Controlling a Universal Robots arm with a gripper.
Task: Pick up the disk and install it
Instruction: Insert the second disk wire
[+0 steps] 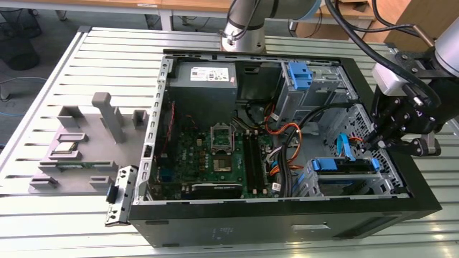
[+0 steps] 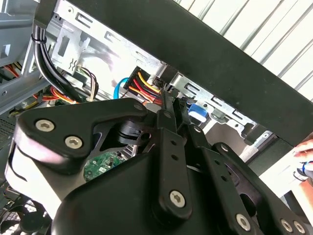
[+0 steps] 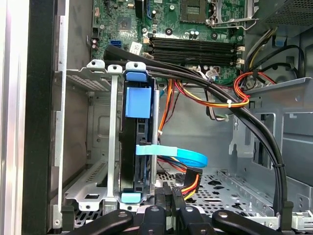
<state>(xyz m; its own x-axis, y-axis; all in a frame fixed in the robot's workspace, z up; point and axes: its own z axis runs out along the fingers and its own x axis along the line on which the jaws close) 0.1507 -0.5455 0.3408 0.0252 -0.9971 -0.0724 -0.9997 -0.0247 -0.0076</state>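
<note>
The disk (image 1: 343,165) sits in its blue carrier inside the lower drive cage at the open computer case's corner, on the exterior view's right. In the first wrist view the disk (image 3: 138,147) stands edge-on between the cage rails, its blue handle toward the motherboard. My gripper (image 1: 373,144) reaches into the case just beyond the disk's cable end. Its fingers look shut, and the gripper (image 2: 164,92) rests against the black power connector (image 2: 146,83) with yellow and red wires. In the first wrist view the gripper (image 3: 168,199) is beside that connector (image 3: 190,187), below a blue data cable (image 3: 183,156).
A blue bracket (image 1: 300,72) tops the upper drive cage. Thick black cables (image 3: 254,127) and orange wires cross the case near the motherboard (image 1: 222,156). A grey fixture (image 1: 79,145) with parts stands on the slatted table at the exterior view's left. A person's hand (image 2: 305,159) shows outside the case wall.
</note>
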